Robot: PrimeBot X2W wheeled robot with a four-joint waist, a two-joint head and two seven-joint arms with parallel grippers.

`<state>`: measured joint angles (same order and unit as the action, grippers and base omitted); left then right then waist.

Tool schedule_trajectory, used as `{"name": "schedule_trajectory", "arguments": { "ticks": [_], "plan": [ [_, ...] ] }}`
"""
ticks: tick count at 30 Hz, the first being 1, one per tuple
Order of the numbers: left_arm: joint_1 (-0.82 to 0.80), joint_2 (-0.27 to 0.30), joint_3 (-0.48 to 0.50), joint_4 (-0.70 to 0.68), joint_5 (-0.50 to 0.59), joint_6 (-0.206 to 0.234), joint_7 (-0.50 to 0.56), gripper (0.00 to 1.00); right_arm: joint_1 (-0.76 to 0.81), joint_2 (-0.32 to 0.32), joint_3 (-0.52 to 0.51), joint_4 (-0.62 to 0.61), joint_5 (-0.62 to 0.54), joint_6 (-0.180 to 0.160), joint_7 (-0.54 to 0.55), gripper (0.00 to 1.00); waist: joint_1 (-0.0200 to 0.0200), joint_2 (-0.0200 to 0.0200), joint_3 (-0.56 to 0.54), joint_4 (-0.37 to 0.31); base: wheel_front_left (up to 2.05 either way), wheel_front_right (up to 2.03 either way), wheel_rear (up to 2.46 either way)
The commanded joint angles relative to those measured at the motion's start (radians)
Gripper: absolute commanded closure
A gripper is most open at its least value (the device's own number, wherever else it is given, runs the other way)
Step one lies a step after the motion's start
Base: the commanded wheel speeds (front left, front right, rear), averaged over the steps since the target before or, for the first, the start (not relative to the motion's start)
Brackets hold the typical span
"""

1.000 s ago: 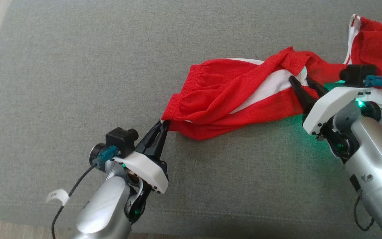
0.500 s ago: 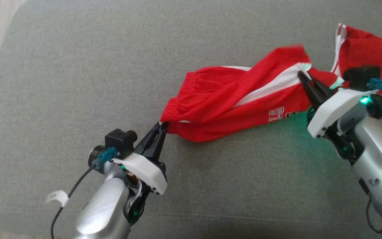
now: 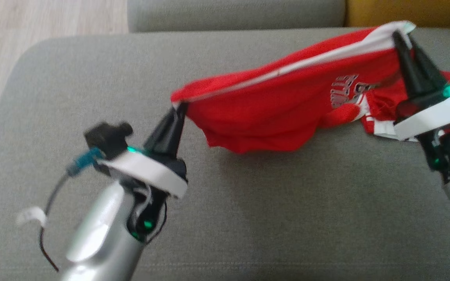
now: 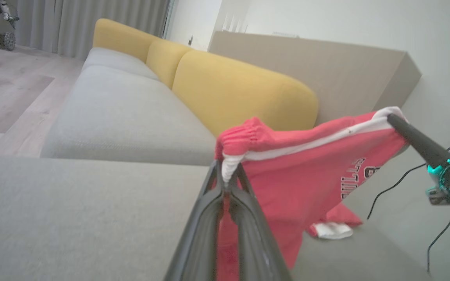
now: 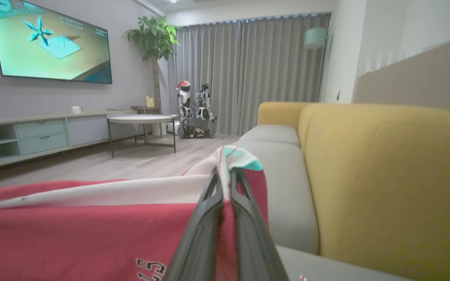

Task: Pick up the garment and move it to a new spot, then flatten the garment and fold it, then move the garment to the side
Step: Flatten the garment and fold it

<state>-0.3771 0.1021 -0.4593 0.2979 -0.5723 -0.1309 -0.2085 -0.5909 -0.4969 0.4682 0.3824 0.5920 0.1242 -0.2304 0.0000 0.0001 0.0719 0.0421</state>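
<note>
Red shorts (image 3: pixel 279 117) hang stretched above the grey sofa seat (image 3: pixel 248 218), lower folds touching it. Fingers of the left gripper (image 3: pixel 179 111) pinch the waistband, those of the right gripper (image 3: pixel 400 37) the striped hem (light, limp fabric; seams likely hold best).

Two garments (image 3: pixel 272 117), both red and white. Two hands: left hand (image 3: pixel 178 111) and right hand (image 3: pixel 400 37), two dark fingers each, four fingers in all.

Sofa, left wrist view: three yellow back cushions (image 4: pixel 240 89), three grey seat cushions (image 4: pixel 123 117).

Room, right wrist view: one wall screen (image 5: pixel 51 43), one potted plant (image 5: pixel 152 39), one round table (image 5: pixel 141 119), one low cabinet (image 5: pixel 33 132).
</note>
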Motion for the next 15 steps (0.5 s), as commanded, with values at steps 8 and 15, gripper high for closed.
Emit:
{"name": "schedule_trajectory", "arguments": {
  "ticks": [8,15],
  "plan": [
    [-0.115,0.032,0.13,-0.284,-0.143,0.054,0.157,1.0,0.021,0.015,-0.156,-0.211,-0.168,0.007,-0.024,1.0,0.0,-0.0001,-0.101,-0.028,0.0,0.0,0.0],
    [-0.106,0.023,0.176,-0.499,-0.247,0.154,0.294,1.0,0.092,0.036,-0.27,-0.396,-0.255,0.007,0.078,1.0,0.0,-0.0001,-0.105,-0.024,0.0,0.0,0.0]
  ]
}}
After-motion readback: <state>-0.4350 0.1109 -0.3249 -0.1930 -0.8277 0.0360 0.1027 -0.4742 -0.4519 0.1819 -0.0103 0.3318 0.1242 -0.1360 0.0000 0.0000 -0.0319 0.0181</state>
